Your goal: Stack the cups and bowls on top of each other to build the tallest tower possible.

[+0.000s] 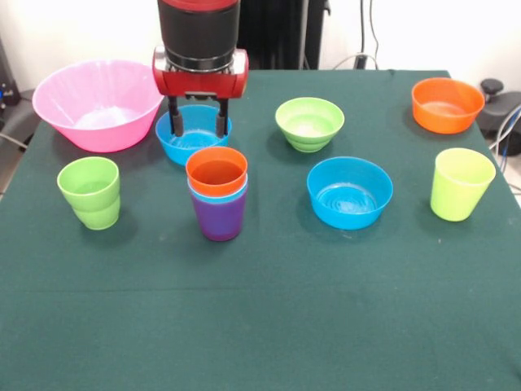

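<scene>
Tower (217, 193) of orange, light blue and purple cups stands mid-table, toward its left edge, just before my pincer (198, 126), which hangs straight down, fingers parted and empty, over a blue bowl (193, 140).

Counter (269, 326) w/ dark green cloth fills most of the view, faint fold lines across it. White wall (423, 32) behind, cables (370, 37) hanging down it. Dark panel (277, 32) at top centre. Black gear at rt edge (501, 110), more at left edge (6, 85). Even light, soft shadows.
</scene>
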Controlling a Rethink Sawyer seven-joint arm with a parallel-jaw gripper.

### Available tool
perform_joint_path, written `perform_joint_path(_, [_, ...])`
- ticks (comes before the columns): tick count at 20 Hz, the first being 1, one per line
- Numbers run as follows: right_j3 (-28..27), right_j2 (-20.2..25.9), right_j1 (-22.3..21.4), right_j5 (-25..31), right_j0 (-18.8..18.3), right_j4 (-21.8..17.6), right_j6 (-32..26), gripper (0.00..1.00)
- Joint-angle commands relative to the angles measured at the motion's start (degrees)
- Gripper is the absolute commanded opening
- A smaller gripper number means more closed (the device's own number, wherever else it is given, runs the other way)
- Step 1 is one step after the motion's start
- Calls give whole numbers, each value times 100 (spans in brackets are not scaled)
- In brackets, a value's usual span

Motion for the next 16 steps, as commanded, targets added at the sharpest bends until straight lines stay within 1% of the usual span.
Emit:
perform_joint_path(1, [359,283,-269,606,239,182,286,100])
perform_joint_path(4, [770,217,-457,386,256,218,442,100])
perform_joint_path(6, [921,165,-528,240,304,179,503,100])
perform_joint_path(8, [904,84,-512,278,392,166,603,100])
perform_joint_path(10, [1017,27,-553,188,460,168,682,100])
perform_joint_path(16, [1420,-181,-570,-458,720,102,1082,100])
